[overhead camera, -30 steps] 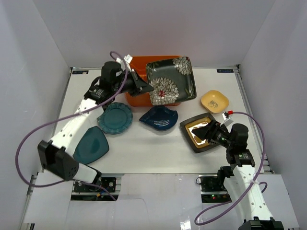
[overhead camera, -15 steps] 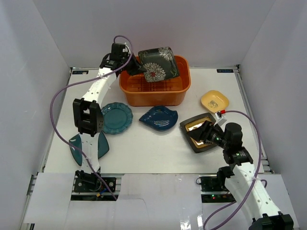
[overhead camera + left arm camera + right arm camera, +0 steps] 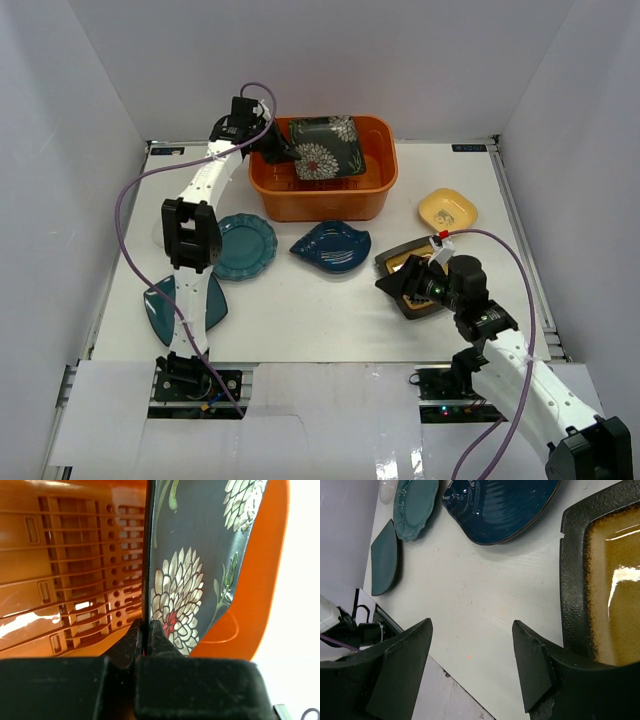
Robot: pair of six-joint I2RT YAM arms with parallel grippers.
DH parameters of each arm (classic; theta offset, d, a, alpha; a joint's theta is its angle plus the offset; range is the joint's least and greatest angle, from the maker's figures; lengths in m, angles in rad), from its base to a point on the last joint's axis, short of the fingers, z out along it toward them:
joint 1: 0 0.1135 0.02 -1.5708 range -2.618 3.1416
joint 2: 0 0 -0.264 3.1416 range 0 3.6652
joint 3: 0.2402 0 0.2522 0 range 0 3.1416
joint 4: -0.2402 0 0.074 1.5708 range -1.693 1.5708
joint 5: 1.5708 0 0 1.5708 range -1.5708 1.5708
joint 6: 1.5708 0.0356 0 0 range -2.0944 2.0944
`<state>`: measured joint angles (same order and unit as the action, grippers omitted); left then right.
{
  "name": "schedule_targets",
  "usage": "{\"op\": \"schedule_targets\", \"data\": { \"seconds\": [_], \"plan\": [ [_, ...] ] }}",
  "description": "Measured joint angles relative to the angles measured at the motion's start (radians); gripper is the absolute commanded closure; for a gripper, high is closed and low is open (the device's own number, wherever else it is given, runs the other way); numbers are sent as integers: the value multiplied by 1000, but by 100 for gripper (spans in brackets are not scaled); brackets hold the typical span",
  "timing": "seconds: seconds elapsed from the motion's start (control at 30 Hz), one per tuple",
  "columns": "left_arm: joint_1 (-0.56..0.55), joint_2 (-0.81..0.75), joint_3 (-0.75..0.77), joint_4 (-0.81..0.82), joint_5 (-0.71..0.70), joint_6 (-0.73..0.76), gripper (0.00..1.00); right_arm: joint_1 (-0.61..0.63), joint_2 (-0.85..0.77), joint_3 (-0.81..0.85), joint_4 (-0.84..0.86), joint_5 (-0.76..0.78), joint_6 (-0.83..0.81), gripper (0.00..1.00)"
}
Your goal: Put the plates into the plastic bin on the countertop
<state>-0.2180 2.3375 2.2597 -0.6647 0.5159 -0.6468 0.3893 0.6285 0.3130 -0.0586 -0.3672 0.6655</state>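
My left gripper (image 3: 278, 150) is shut on the edge of the black square floral plate (image 3: 325, 148) and holds it tilted inside the orange bin (image 3: 330, 205). The left wrist view shows the fingertips (image 3: 145, 630) pinching that plate (image 3: 200, 555) over the bin's slatted bottom (image 3: 75, 555). My right gripper (image 3: 395, 283) is open and empty at the left edge of the dark gold-centred plate (image 3: 400, 262). In the right wrist view the gripper (image 3: 471, 625) hangs over bare countertop, with that plate (image 3: 610, 605) to its right.
On the countertop lie the teal scalloped plate (image 3: 242, 245), the blue leaf plate (image 3: 332, 245), the teal square plate (image 3: 220, 310) partly under the left arm, and the small yellow plate (image 3: 447, 210). A pale clear piece (image 3: 387, 490) shows beside the scalloped plate.
My left gripper has lowered the floral plate from above the bin down into it. My right gripper has moved left to the dark plate's left edge.
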Motion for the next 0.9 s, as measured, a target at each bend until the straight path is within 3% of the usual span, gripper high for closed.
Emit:
{"op": "schedule_targets", "data": {
  "seconds": [0.43,0.53,0.67,0.77,0.8,0.9],
  "plan": [
    [-7,0,-108,-129,-116,136,100,259,120,-2,191,437,246,29],
    [-6,0,-133,-143,-106,130,92,315,205,-2,220,521,296,29],
    [-6,0,-137,-130,-96,121,71,361,276,3,260,607,354,29],
    [-6,0,-141,-104,-96,113,48,386,334,24,288,663,391,30],
    [-6,-3,-147,-95,-95,111,34,393,356,33,298,678,404,31],
    [-6,-17,-178,-60,-85,98,13,410,423,60,325,710,438,33]
  ]
}}
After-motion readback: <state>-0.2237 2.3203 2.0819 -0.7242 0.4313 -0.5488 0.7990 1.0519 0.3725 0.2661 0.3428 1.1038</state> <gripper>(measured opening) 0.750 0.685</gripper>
